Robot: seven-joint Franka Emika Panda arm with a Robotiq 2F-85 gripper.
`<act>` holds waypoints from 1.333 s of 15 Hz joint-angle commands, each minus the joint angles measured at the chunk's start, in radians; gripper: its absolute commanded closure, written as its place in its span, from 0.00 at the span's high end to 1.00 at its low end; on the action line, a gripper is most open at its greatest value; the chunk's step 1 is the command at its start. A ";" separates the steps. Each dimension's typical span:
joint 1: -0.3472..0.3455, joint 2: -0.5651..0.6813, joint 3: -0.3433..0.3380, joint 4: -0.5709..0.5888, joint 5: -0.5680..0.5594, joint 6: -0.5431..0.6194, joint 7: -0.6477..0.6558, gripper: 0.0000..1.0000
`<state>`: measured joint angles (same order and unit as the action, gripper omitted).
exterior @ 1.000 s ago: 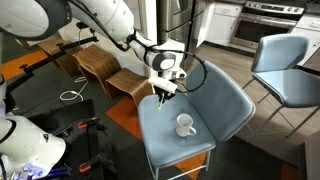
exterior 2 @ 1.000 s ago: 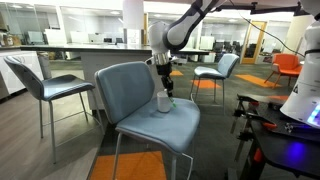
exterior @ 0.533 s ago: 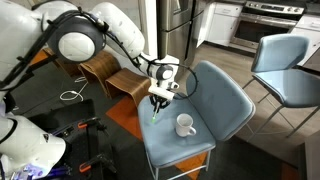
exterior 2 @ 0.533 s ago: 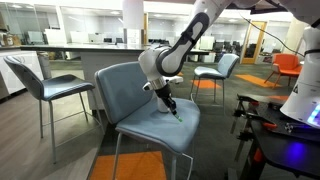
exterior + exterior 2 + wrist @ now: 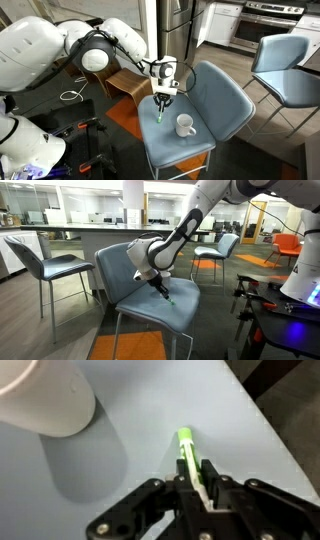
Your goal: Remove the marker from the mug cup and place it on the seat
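Observation:
My gripper (image 5: 197,472) is shut on the green marker (image 5: 186,448), which points down toward the light blue-grey seat (image 5: 150,420). In both exterior views the gripper (image 5: 162,97) (image 5: 156,281) hangs low over the seat (image 5: 170,140) (image 5: 150,305), with the marker (image 5: 159,110) (image 5: 166,296) tip at or just above the padding. The white mug cup (image 5: 185,125) stands upright on the seat to one side of the gripper; it shows at the upper left of the wrist view (image 5: 45,395). In one exterior view the arm hides it.
A second blue-grey chair on thin metal legs (image 5: 285,70) (image 5: 45,268) stands apart. Wooden curved stools (image 5: 110,70) sit behind the seat. The seat's backrest (image 5: 220,85) (image 5: 120,265) rises close to the gripper. Robot equipment (image 5: 290,310) stands nearby.
The arm has swung down and lowered the marker away from the mug toward the seat surface. The mug has not moved.

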<state>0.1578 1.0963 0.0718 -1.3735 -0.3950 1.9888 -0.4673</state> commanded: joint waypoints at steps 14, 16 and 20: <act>-0.126 -0.327 0.072 -0.239 0.225 0.075 0.051 1.00; -0.133 -0.409 0.080 -0.339 0.240 0.094 0.044 1.00; -0.135 -0.551 0.074 -0.517 0.243 0.185 0.050 1.00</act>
